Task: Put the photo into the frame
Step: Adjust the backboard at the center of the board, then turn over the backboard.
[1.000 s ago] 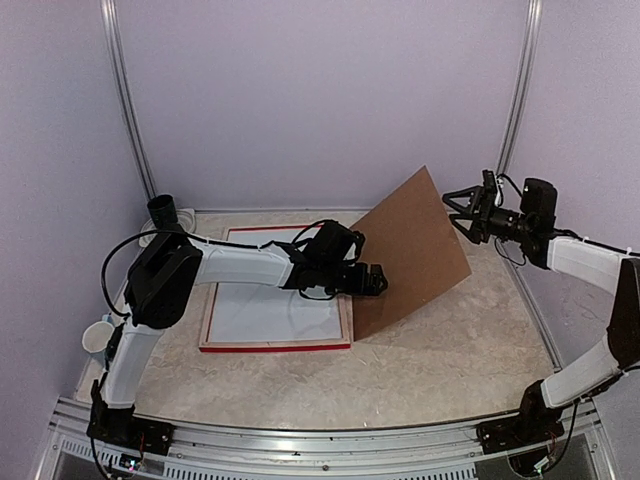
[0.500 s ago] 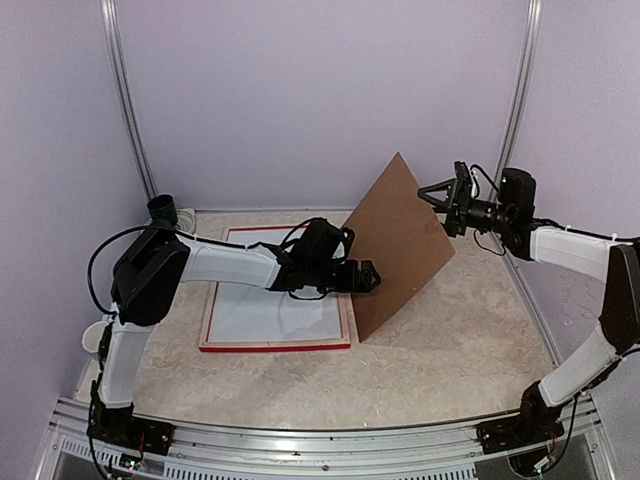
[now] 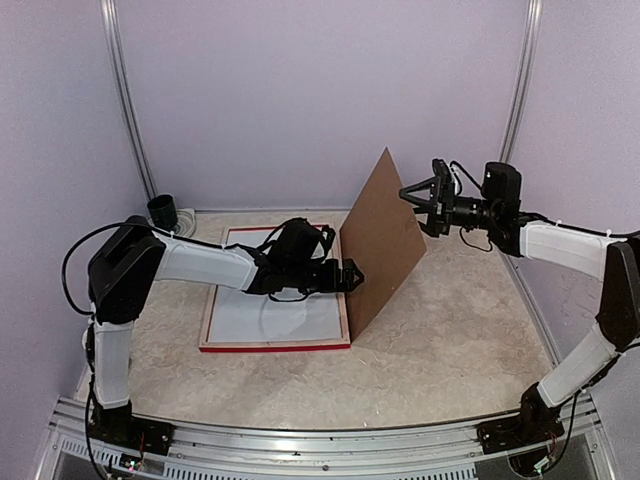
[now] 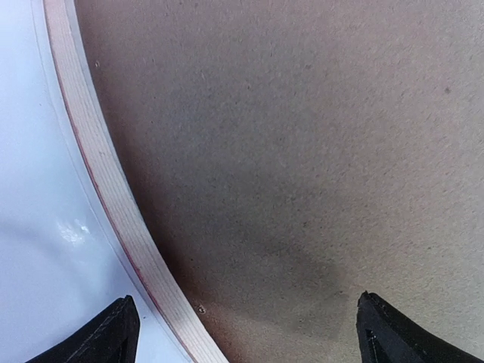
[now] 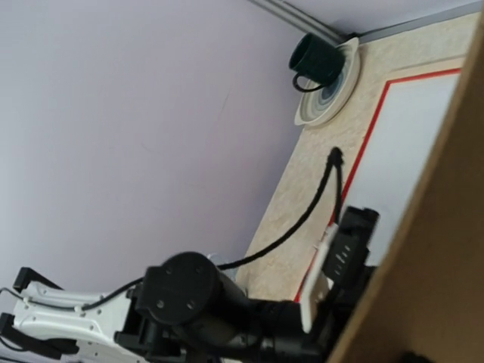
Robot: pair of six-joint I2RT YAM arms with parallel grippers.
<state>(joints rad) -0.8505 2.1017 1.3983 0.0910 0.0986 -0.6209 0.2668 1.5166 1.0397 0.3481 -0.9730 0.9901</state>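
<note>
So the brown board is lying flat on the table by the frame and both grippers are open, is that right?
Not flat. The top view shows the brown board standing steeply on its lower edge by the frame. The rest holds: the left gripper and the right gripper are both open.

The left arm (image 3: 200, 262) stretches low from its base toward the right, forearm nearly level. The left end effector (image 3: 350, 275) points right, its jaws spread wide. The right arm (image 3: 560, 245) rises from its base and bends leftward, held high. The right end effector (image 3: 410, 193) aims left, jaws parted.
</note>
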